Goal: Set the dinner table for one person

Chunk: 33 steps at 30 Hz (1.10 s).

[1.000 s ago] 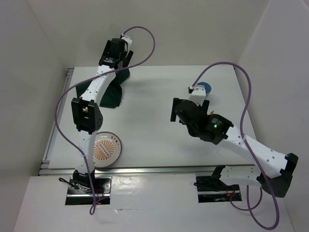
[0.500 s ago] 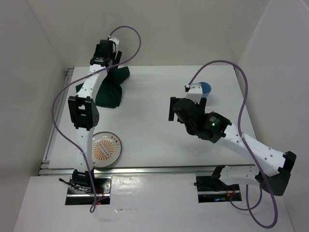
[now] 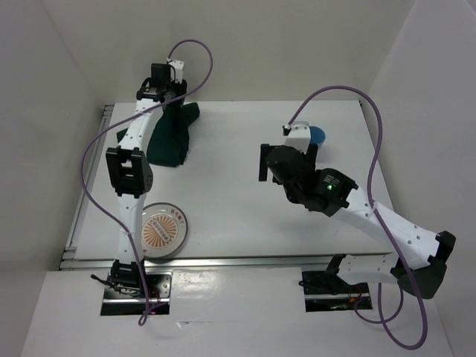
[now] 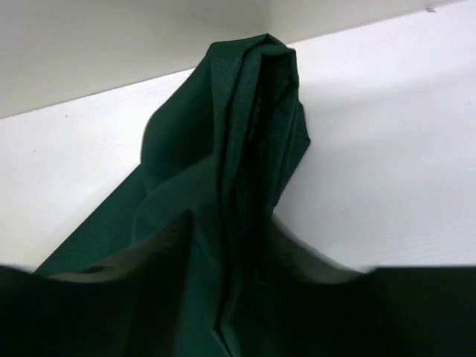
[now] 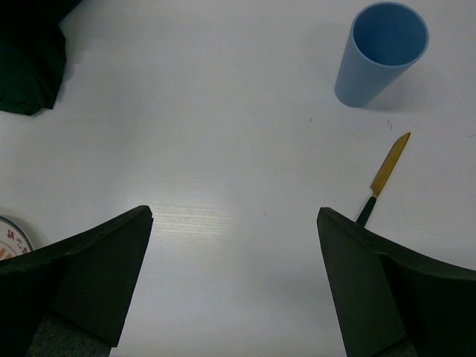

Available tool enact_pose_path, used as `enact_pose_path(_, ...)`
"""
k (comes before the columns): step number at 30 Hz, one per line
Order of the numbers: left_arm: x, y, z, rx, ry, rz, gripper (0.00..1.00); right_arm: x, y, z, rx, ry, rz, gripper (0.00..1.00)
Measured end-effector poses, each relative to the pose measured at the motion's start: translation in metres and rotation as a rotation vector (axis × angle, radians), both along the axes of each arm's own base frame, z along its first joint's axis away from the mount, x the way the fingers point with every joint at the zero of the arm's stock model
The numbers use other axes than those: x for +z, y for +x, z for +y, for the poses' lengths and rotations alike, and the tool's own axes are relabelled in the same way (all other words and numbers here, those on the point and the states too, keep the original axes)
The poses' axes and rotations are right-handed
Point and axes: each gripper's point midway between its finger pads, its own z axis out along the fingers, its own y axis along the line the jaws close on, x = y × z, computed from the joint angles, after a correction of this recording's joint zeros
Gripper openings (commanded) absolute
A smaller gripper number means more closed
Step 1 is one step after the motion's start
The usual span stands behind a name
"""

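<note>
On the white dinner table (image 3: 230, 201) a dark green cloth (image 3: 172, 137) lies bunched at the far left. My left gripper (image 3: 165, 95) is down on its far end. In the left wrist view the cloth (image 4: 245, 111) rises in a ridge that is pinched between the dark fingers (image 4: 149, 282) of the left gripper (image 4: 230, 297). My right gripper (image 3: 288, 160) hovers over the table's middle right, and in its own view it (image 5: 234, 214) stands wide open with only bare tabletop between the fingers.
A blue cup (image 5: 383, 52) stands upright at the far right (image 3: 317, 134), with a yellow-bladed knife (image 5: 387, 171) lying just nearer. A round plate with an orange pattern (image 3: 162, 230) sits at the near left. White walls close three sides; a metal rail (image 3: 223, 260) runs along the near edge.
My left gripper has come down over the cloth's far end and closed onto it, and the cloth has drawn in a little. The right arm has edged slightly toward the far side.
</note>
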Motion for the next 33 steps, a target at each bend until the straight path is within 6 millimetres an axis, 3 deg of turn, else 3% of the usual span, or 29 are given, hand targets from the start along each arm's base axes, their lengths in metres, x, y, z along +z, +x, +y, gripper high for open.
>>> enact_pose_path(4,0.003,0.007,0.023,0.042,0.003,-0.026,0.0,0.002,0.0,-0.002,0.002,-0.013,-0.007,1.0)
enact_pose_path(7,0.009,0.012,0.035,0.068,0.023,-0.056,0.0,0.003,0.001,-0.002,0.014,-0.033,-0.01,1.0)
enact_pose_path(11,0.007,0.014,0.034,0.071,0.03,-0.063,0.0,0.003,0.001,-0.002,0.025,-0.053,-0.012,1.0)
enact_pose_path(14,-0.003,0.011,0.023,0.015,0.017,-0.042,0.0,0.002,0.002,0.001,0.04,-0.055,-0.01,1.0)
enact_pose_path(17,-0.01,-0.005,0.003,-0.088,0.003,0.01,0.0,-0.001,0.004,0.011,0.062,-0.038,-0.002,1.0)
enact_pose_path(20,-0.007,-0.045,-0.021,-0.224,0.016,0.091,0.0,-0.01,0.008,0.028,0.103,-0.021,0.023,1.0)
enact_pose_path(23,0.015,-0.109,-0.035,-0.357,0.053,0.141,0.0,-0.035,0.018,0.056,0.138,-0.033,0.103,1.0)
enact_pose_path(28,0.063,-0.214,-0.029,-0.489,0.123,0.128,0.0,-0.081,0.054,0.091,0.152,-0.011,0.276,1.0)
enact_pose_path(30,0.076,-0.247,-0.019,-0.501,0.139,0.117,0.0,-0.099,0.079,0.085,0.139,0.072,0.362,1.0)
enact_pose_path(33,0.078,-0.273,-0.007,-0.497,0.15,0.121,0.0,-0.119,0.116,0.059,0.083,0.199,0.442,1.0)
